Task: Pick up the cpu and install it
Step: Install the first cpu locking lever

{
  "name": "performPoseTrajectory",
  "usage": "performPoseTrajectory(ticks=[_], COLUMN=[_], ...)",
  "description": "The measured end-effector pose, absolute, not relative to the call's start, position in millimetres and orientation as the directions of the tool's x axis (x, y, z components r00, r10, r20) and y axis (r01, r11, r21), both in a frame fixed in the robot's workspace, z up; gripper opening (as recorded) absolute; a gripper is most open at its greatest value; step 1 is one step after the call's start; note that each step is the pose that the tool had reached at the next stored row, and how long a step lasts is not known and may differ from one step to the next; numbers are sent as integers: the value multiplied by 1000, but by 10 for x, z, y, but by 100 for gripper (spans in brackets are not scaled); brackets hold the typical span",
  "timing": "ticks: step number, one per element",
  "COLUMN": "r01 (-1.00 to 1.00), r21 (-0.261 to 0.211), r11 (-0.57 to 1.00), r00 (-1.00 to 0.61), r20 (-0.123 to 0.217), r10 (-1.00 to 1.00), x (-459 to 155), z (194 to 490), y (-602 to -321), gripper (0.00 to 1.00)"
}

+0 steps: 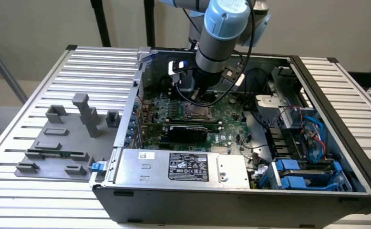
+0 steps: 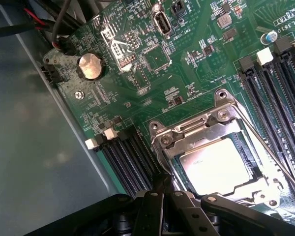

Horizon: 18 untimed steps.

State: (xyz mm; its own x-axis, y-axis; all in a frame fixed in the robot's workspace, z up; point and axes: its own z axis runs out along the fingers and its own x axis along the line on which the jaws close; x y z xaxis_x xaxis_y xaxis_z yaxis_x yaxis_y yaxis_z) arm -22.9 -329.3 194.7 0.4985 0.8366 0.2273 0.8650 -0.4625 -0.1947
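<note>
- My gripper (image 2: 162, 189), a black linkage with slim fingers, hangs inside the open grey computer case (image 1: 338, 114), low over the green motherboard (image 2: 187, 73); the fingers are drawn together and I see nothing clamped between them.
- The cpu (image 2: 221, 167), a flat square chip with a silvery-beige metal top, lies in the square metal-framed socket (image 2: 187, 135), just beyond my fingertips and to one side of them, apart from them.
- The chip looks level within the frame, its edges running parallel to the socket walls; I judge it seated, though I cannot tell whether every corner is fully down.
- The black memory slots (image 2: 125, 155) run just beside my fingers on one side, and the round silver coin cell (image 2: 90, 66) sits well beyond them.
- To do this step well, I judge that any contact should be light and straight down: a sideways push would skew the chip in its seat, and the thin retention lever (image 2: 280, 164) crossing the socket should stay untouched by the fingers.
</note>
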Motion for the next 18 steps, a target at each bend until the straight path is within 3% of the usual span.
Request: performPoseTrajectory(ticks=[18], r01=[865], r21=[-193], r11=[-463], r00=[498], r20=[228], r10=[837], x=[-178], z=[1919], y=[-3293], gripper=[11])
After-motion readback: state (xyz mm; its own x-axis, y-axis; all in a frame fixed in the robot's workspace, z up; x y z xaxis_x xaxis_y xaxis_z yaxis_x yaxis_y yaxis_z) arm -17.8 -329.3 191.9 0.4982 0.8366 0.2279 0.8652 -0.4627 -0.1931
